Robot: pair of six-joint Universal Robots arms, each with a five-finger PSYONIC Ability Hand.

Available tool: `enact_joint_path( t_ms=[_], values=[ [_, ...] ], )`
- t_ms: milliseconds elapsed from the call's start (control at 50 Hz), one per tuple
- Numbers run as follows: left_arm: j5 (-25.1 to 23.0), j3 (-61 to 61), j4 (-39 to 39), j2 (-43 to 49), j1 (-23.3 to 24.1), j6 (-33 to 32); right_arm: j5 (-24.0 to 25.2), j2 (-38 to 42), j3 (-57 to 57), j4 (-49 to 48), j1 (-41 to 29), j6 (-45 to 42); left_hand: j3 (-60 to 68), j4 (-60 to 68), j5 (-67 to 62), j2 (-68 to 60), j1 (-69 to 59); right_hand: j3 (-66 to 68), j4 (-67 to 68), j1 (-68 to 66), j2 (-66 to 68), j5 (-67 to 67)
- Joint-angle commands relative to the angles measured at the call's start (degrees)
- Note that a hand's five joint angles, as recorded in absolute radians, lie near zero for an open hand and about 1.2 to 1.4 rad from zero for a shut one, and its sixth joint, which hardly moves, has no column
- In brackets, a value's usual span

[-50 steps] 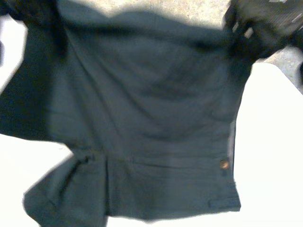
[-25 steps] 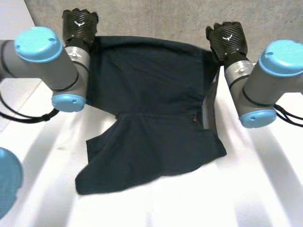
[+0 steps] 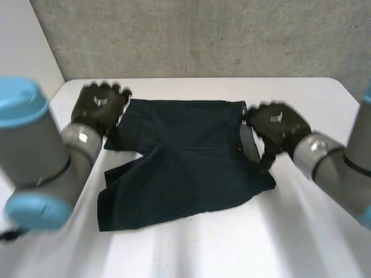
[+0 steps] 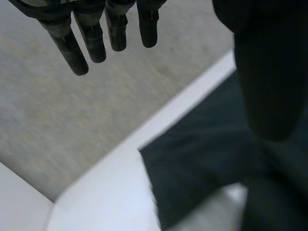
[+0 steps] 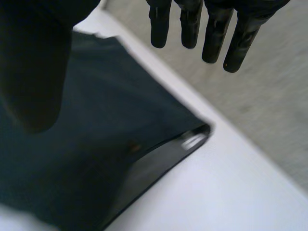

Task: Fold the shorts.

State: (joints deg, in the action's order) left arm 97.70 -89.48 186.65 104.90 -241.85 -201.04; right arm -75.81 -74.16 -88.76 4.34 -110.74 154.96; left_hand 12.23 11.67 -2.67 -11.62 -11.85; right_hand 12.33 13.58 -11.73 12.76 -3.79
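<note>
Shorts [image 3: 185, 168] lie flat on the white table [image 3: 191, 255]. The head view shows the left hand [image 3: 98, 107] at their far left corner and the right hand [image 3: 275, 124] at the right edge, both seen from the back. Each wrist view adds straight fingers [image 4: 91, 43] [image 5: 211, 38] clear of the cloth, grasping nothing.

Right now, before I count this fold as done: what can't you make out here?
- Head view: the left hand covers part of the edge of the shorts on its side.
- Head view: the right hand hides part of the edge on its side.
- Wrist views: each hand's blurred thumb blocks the cloth behind it.
</note>
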Motion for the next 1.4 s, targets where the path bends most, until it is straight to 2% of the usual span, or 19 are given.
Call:
enact_joint_path(
  t_ms=[20, 80, 180, 300, 380, 560, 640, 700, 720, 920, 980, 1040, 1120, 1200, 1240, 1320, 1340, 1400],
  values=[
    [0.12, -21.25, -0.41, -11.73, 4.63, 1.61, 9.97, -3.00, -13.53, -0.99, 4.91, -5.88, 10.09, 10.65, -9.65, -10.71, -10.48, 13.90, 12.65, -14.50, 13.47, -12.44],
    [-0.05, -26.52, -0.50, -12.00, 5.33, 4.25, 12.43, -2.04, -16.44, -5.20, 6.06, -8.96, 10.26, 10.82, -9.82, -10.88, -10.65, 15.07, 13.83, -15.68, 14.64, -13.61],
    [-0.14, -30.40, 0.29, -10.69, 5.86, 8.12, 12.35, 3.50, -17.06, -11.28, 7.20, -10.03, 10.43, 10.99, -9.99, -11.04, -10.81, 17.09, 15.85, -17.70, 16.66, -15.63],
    [0.21, -29.44, 2.57, -5.41, 3.76, 7.86, 12.79, 8.50, -15.22, -17.16, 8.43, -9.94, 10.26, 10.82, -9.82, -10.88, -10.65, 27.68, 26.44, -28.29, 27.25, -26.23],
    [0.21, -29.00, 4.24, -4.97, 1.65, 7.77, 12.44, 10.70, -13.81, -18.40, 8.26, -9.94, 10.26, 10.82, -9.82, -10.88, -10.65, 31.04, 29.80, -31.64, 30.61, -29.58],
    [0.21, -27.07, 5.65, -2.16, 1.03, 7.68, 12.35, 13.96, -11.26, -19.63, 7.82, -9.94, 10.76, 11.32, -10.32, -11.38, -11.15, 37.11, 35.87, -37.72, 36.68, -35.65],
    [0.21, -25.75, 6.35, -0.14, 0.50, 7.59, 12.35, 14.84, -10.30, -19.63, 7.82, -9.94, 12.44, 13.00, -12.00, -13.06, -12.83, 51.19, 49.94, -51.79, 50.76, -49.73],
    [0.21, -24.52, 7.32, 1.27, 0.24, 7.51, 12.26, 14.75, -10.21, -19.63, 7.82, -9.85, 19.34, 19.90, -18.90, -19.95, -19.72, 66.83, 65.59, -67.44, 66.40, -65.38],
    [0.21, -24.17, 7.67, 1.53, 0.15, 7.42, 12.26, 14.75, -10.21, -19.63, 7.82, -9.85, 21.51, 22.07, -21.07, -22.12, -21.89, 67.66, 66.41, -68.26, 67.23, -66.20],
    [-0.14, -23.81, 11.36, 1.97, -0.91, 7.42, 10.42, 13.44, -10.38, -18.93, 7.82, -8.97, 50.11, 50.67, -49.67, -50.72, -50.50, 67.67, 66.42, -68.27, 67.24, -66.21],
    [-0.49, -24.07, 11.36, 1.97, -0.73, 7.42, 8.23, 12.73, -10.82, -18.49, 7.56, -9.06, 67.70, 68.26, -67.26, -68.32, -68.09, 67.67, 66.42, -68.27, 67.24, -66.21],
    [-1.81, -24.69, 10.93, 1.01, -0.38, 7.24, 6.12, 11.16, -10.91, -16.57, 7.12, -9.15, 67.77, 68.33, -67.33, -68.38, -68.15, 67.67, 66.42, -68.27, 67.24, -66.21],
    [-2.52, -25.65, 6.81, -3.55, -0.47, 5.93, 5.23, 7.90, -10.91, -10.42, 6.94, -10.02, 67.77, 68.33, -67.33, -68.38, -68.15, 67.67, 66.42, -68.27, 67.24, -66.21],
    [-2.60, -27.06, -2.85, -9.09, -0.29, 2.85, 6.11, 4.21, -10.56, 0.47, 6.94, -11.69, 67.77, 68.33, -67.33, -68.38, -68.15, 67.67, 66.42, -68.27, 67.24, -66.21],
    [-2.52, -27.50, -10.23, -12.34, -0.12, 1.36, 6.11, 2.11, -10.65, 6.18, 6.94, -13.44, 67.77, 68.33, -67.33, -68.38, -68.15, 67.67, 66.42, -68.27, 67.24, -66.21],
    [-2.69, -29.00, -23.68, -18.41, 0.06, 0.04, 5.32, -1.50, -12.22, 19.81, 7.38, -21.35, 67.77, 68.33, -67.33, -68.38, -68.15, 67.67, 66.42, -68.27, 67.24, -66.21],
    [-2.78, -29.08, -25.97, -19.46, 0.06, -0.23, 4.97, -2.81, -13.36, 26.36, 7.73, -26.15, 67.77, 68.33, -67.33, -68.38, -68.15, 67.67, 66.42, -68.27, 67.24, -66.21],
    [-2.69, -28.74, -33.36, -22.72, -0.03, -2.16, 4.44, -5.72, -15.12, 34.40, 7.90, -32.95, 67.77, 68.33, -67.33, -68.38, -68.15, 67.67, 66.42, -68.27, 67.24, -66.21]
  ],
)
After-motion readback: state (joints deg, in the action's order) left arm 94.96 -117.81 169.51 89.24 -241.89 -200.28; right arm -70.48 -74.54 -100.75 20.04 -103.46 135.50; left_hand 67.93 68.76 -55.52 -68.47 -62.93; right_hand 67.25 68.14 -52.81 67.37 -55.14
